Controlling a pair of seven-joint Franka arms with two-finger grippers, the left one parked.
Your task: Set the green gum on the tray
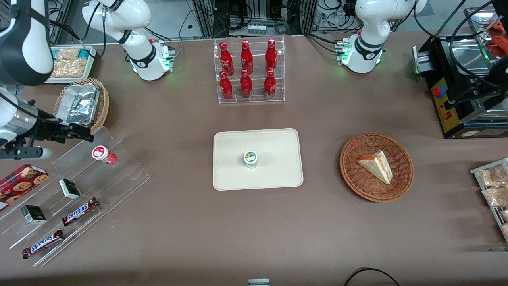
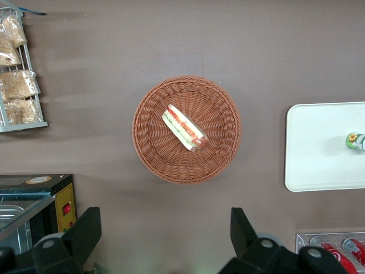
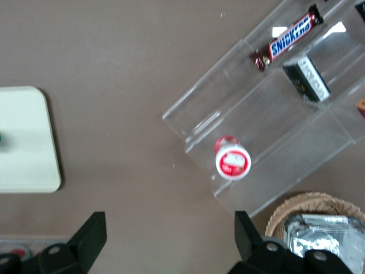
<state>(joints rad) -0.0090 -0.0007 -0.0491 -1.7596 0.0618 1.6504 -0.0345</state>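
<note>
The green gum (image 1: pixel 251 159), a small bottle with a white lid and green-yellow label, stands upright near the middle of the cream tray (image 1: pixel 278 159). The left wrist view shows it too, the green gum (image 2: pixel 357 140) at the frame's edge on the tray (image 2: pixel 319 148). My gripper (image 1: pixel 84 135) hangs toward the working arm's end of the table, well away from the tray, above bare table beside the clear stepped shelf (image 1: pixel 79 186). In the right wrist view the gripper (image 3: pixel 169 235) is open, with only bare table between its fingers, and a corner of the tray (image 3: pixel 25 142) shows.
A red gum bottle (image 1: pixel 101 153) stands on the stepped shelf with Snickers bars (image 1: pixel 80 211) and small dark boxes. Beside my gripper is a wicker basket of foil packs (image 1: pixel 81 104). A cola bottle rack (image 1: pixel 250 71) stands farther from the camera than the tray; a sandwich basket (image 1: pixel 376 167) lies toward the parked arm.
</note>
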